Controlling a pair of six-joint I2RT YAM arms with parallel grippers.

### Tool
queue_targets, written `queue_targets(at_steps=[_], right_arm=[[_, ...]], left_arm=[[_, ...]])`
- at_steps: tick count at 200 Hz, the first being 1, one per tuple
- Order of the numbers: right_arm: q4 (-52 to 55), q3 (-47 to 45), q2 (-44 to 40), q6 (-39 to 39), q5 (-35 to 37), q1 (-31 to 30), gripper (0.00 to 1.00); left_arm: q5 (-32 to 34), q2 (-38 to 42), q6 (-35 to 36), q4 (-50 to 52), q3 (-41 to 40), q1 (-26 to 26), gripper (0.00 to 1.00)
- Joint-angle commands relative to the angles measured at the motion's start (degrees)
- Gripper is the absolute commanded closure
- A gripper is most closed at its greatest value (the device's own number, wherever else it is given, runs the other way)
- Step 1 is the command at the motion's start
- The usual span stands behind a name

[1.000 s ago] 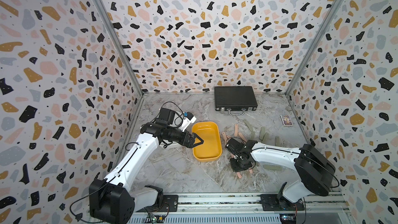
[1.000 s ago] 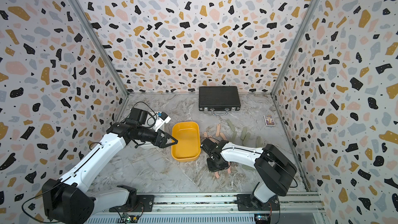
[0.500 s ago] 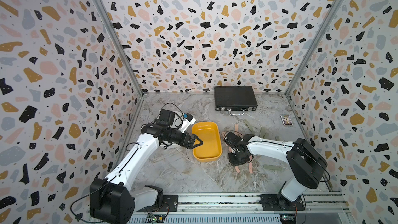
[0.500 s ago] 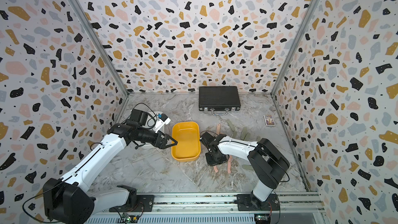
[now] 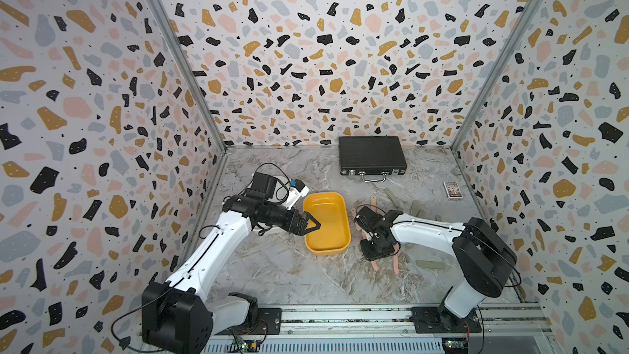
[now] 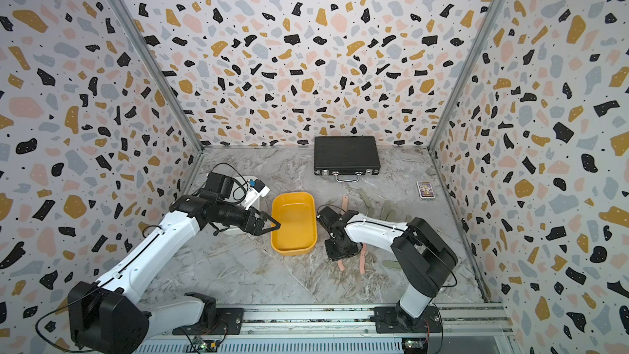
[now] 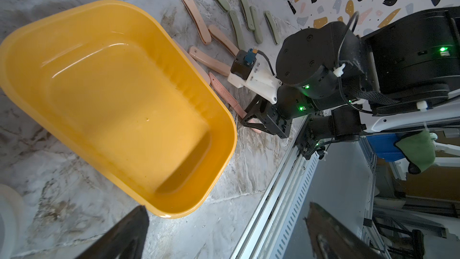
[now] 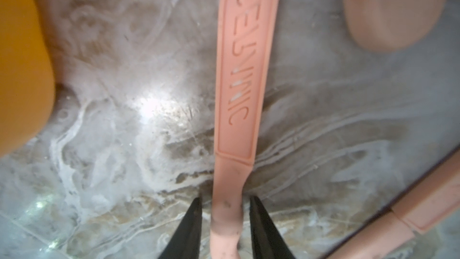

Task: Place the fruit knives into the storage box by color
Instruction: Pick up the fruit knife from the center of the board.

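Overhead, in both top views, the left gripper (image 5: 312,223) hovers spread wide at the edge of the yellow tub (image 5: 327,252), and the right gripper (image 5: 373,257) points down among pink knives (image 5: 396,264) just beside it. From the left wrist, green knives (image 7: 245,11) lie loose on the table (image 7: 74,195) beyond them. On the right wrist, the black fingertips (image 8: 194,210) straddle a lettered pink knife (image 8: 239,71) lying flat, narrowly parted with a sliver of gap each side.

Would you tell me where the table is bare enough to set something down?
Bare marble lies between the yellow tub and the front rail, and between the tub and the black case. Right of the tub is crowded: knives lie scattered around the right tool.
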State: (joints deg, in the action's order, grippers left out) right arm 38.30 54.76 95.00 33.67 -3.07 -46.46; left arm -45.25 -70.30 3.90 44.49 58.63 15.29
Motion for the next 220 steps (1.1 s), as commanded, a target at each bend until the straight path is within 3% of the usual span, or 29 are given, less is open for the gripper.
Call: queue_targets(at_steps=[1, 113, 220], right_arm=[[3.09, -1.72, -1.61, 1.03, 2.16, -0.26, 0.64], [0.19, -2.73, 0.02, 3.95, 3.33, -3.55, 0.65], [0.94, -2.55, 0.31, 2.83, 4.05, -3.55, 0.82]], left_arm=[[0.12, 0.69, 1.17, -0.54, -0.66, 0.30, 0.01], [0.60, 0.26, 1.11, -0.52, -0.57, 0.28, 0.01], [0.87, 0.44, 0.95, -0.21, -0.36, 0.25, 0.01]])
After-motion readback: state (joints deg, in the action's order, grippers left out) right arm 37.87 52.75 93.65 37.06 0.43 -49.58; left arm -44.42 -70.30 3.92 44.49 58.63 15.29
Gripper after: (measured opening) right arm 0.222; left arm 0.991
